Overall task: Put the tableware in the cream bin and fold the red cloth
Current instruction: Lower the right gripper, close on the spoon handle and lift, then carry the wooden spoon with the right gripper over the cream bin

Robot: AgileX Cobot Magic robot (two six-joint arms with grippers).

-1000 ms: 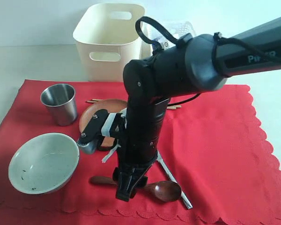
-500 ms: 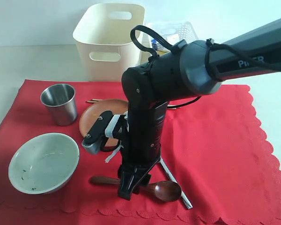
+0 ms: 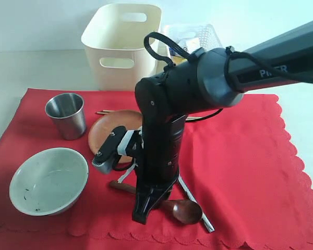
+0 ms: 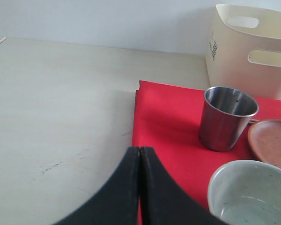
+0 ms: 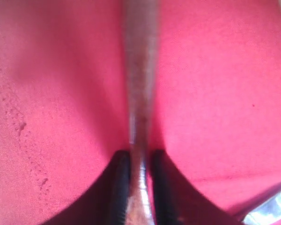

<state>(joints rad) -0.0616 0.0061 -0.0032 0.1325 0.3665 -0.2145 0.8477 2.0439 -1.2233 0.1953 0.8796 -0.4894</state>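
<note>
Right gripper: pinching wooden spoon at 6 o'clock.
Left gripper: pressed together, empty.
Red cloth: unfolded, bearing cup, bowl, plate, knife, chopsticks.

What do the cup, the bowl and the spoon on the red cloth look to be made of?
The cup: likely steel, brushed finish, grey with soft reflections.
The bowl: probably glazed ceramic, pale green-white, glossy, dark specks inside; plastic not ruled out.
The spoon: seemingly dark wood, smooth brown sheen.
</note>
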